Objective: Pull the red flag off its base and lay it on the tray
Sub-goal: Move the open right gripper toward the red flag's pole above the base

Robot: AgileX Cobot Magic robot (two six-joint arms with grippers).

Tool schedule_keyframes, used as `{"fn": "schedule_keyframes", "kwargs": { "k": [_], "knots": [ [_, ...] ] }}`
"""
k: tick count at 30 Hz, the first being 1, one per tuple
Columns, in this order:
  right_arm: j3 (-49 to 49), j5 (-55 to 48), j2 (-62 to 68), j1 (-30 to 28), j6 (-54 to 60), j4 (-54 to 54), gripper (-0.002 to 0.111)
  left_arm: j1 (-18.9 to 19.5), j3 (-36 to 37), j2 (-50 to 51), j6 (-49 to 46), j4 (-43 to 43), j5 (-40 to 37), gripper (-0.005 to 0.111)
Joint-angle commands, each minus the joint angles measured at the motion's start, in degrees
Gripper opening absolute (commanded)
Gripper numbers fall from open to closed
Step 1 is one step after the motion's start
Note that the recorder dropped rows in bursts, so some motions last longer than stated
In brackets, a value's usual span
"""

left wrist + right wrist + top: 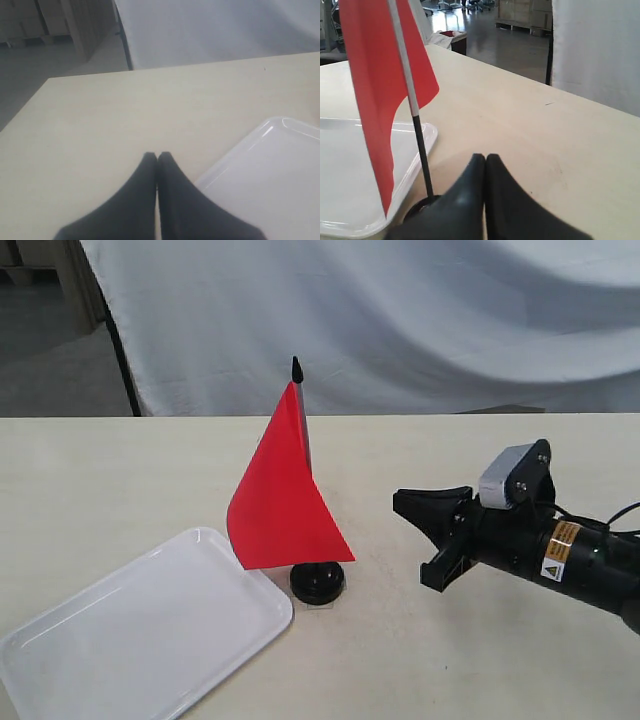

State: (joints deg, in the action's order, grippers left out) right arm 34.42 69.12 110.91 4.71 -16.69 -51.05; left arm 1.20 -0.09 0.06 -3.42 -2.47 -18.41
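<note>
The red flag (285, 500) stands upright on its thin black stick, planted in the round black base (318, 583) near the table's middle. The white tray (130, 640) lies flat at the front left, its near corner almost touching the base. My right gripper (402, 502) is shut and empty, low over the table to the right of the flag and pointing at it. In the right wrist view the gripper (485, 157) sits just beside the stick (422, 150) and base (417, 207), apart from both. In the left wrist view my left gripper (157, 156) is shut, empty, next to the tray (270, 170).
A white cloth backdrop (400, 320) hangs behind the table's far edge. Bare beige tabletop (500, 660) lies under my right arm. The left arm does not show in the exterior view.
</note>
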Motion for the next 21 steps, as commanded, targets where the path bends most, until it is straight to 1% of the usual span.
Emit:
{"fn": "schedule_keyframes", "kwargs": {
  "k": [1,2,4,5,8,9,14,17,21],
  "knots": [
    [0.4,0.8,0.1,0.1,-0.6,-1.0,0.003,-0.5,0.1,-0.1,0.2,-0.3,0.2,0.000],
    [0.4,0.8,0.1,0.1,-0.8,-1.0,0.009,-0.5,0.1,-0.1,0.2,-0.3,0.2,0.000],
    [0.4,0.8,0.1,0.1,-1.1,-1.0,0.027,-0.5,0.1,-0.1,0.2,-0.3,0.2,0.000],
    [0.4,0.8,0.1,0.1,-1.7,-1.2,0.041,-0.5,0.1,-0.1,0.2,-0.3,0.2,0.000],
    [0.4,0.8,0.1,0.1,-4.0,-2.6,0.093,-0.5,0.1,-0.1,0.2,-0.3,0.2,0.000],
    [0.4,0.8,0.1,0.1,-3.9,-3.9,0.105,-0.5,0.1,-0.1,0.2,-0.3,0.2,0.000],
    [0.8,0.8,0.1,0.9,-4.0,-10.1,0.105,-0.5,0.1,-0.1,0.2,-0.3,0.2,0.000],
    [0.8,0.8,0.1,2.7,-3.9,-9.6,0.105,-0.5,0.1,-0.1,0.2,-0.3,0.2,0.000],
    [0.8,0.8,0.1,6.3,0.6,-6.0,0.105,-0.5,0.1,-0.1,0.2,-0.3,0.2,0.000]
  ]
}}
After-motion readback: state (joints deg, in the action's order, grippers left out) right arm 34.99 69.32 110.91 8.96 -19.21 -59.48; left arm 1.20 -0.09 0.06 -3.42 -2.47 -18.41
